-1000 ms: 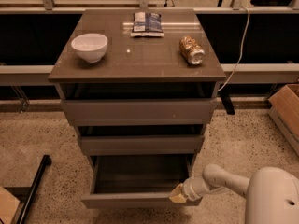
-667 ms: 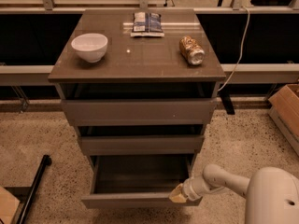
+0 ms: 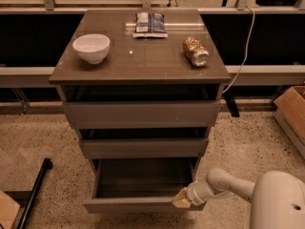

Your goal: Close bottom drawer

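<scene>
— Where is your pincer right now?
— Low in the frame, a little right of centre. My pincer sits at the right end of the bottom drawer, against the top edge of its front panel as far as I can see. My pale arm reaches in from the lower right corner.
— Is it open or closed?
— I cannot tell. The tip shows only as one yellowish lump.
— And how does the drawer stand?
— Pulled well out toward the bottom edge of the frame. Its bare, dark floor is in plain sight, and its flat front panel lies nearest the camera.
— What is above it?
— The middle drawer juts out a little, and the top drawer a bit as well, each with a dark gap over it.
— Anything on the worktop?
— On the worktop a white bowl stands at the left. A blue-and-white packet lies at the back middle. A can lies on its side at the right.
— And around the cabinet?
— A pale cable hangs down at the upper right. A cardboard box sits at the right edge, and a black pole slants across the speckled floor at the lower left.
</scene>
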Tool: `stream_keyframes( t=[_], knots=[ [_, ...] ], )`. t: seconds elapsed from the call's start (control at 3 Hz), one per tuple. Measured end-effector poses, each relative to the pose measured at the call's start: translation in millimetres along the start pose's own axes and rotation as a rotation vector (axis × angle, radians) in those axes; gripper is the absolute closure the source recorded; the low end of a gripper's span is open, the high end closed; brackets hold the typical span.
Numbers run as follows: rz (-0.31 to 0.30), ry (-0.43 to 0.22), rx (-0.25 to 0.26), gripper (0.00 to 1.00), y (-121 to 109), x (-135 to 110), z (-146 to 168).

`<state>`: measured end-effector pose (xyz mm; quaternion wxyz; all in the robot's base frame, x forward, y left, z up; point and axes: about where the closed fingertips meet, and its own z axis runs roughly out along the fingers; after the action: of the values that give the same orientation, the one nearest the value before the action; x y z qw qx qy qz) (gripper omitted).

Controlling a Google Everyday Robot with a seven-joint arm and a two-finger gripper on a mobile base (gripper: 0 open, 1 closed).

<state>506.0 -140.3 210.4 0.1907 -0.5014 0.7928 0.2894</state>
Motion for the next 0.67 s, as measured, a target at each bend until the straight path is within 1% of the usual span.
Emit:
stream_keyframes(
  t=[0.33, 0.67],
  knots=[
    [-0.015, 0.028, 0.02, 0.03, 11.0, -5.5, -9.2],
    [-0.028, 0.076, 0.099, 0.0, 40.9, -16.5, -37.3]
  ],
)
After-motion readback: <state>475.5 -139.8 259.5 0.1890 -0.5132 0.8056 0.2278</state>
